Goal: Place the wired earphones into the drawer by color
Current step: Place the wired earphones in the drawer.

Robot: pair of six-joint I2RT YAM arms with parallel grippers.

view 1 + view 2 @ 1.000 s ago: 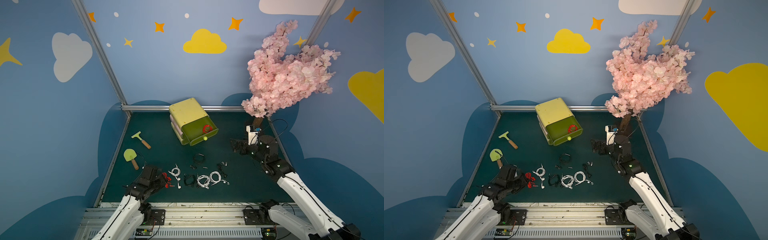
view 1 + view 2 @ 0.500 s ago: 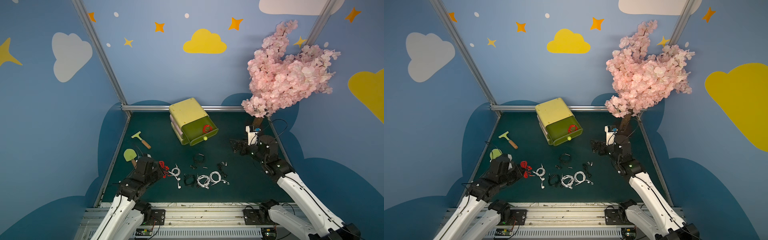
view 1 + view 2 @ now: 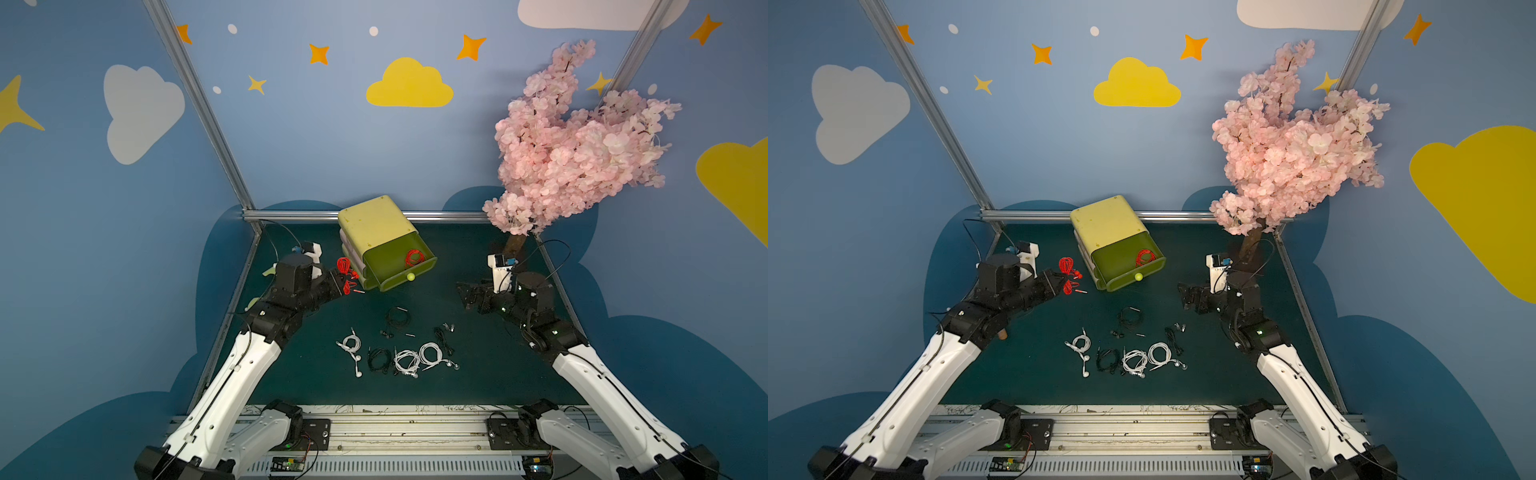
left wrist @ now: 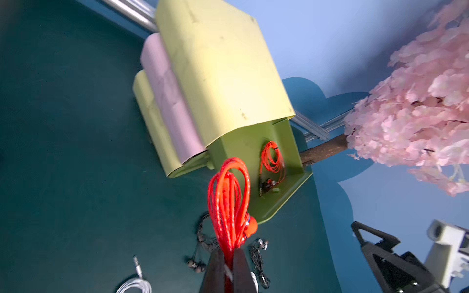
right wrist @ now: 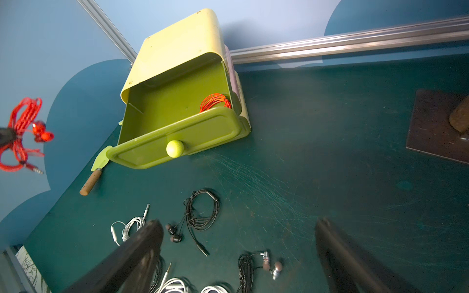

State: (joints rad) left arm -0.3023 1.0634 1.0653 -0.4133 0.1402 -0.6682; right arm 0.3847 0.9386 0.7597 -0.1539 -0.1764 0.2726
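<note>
Nearest me on the surface (image 3: 490,374) the row is untouched: three white bundles (image 3: 432,354) and three black bundles (image 3: 397,320) lie loose and close together, none sorted yet. Change over the last second: my left arm has come up from the near-left end of that row and swung toward the back. My left jaws, pressed together, pinch a red bundle (image 4: 227,200) across its cords. Its loops, earbuds and plug hang free, clear of the surface. It now hangs just beside the cabinet (image 3: 372,220), on the side toward my left arm, not yet over the opening. Reading: the pick is done and the carry is nearly done. I judge that a short shift across and a release are all that remain for this one. My right jaws stand spread wide and empty, off to the other side of the cabinet, where they were a second ago. Containers: the top drawer (image 5: 215,128) is pulled out and holds the other red bundle (image 5: 215,101) against the inside of its front panel, at the end toward my right arm. The rest of its floor is bare. The lower tiers (image 4: 167,101) look shut, contents unseen. Farthest back stands the blossom tree (image 3: 573,158), not involved.
</note>
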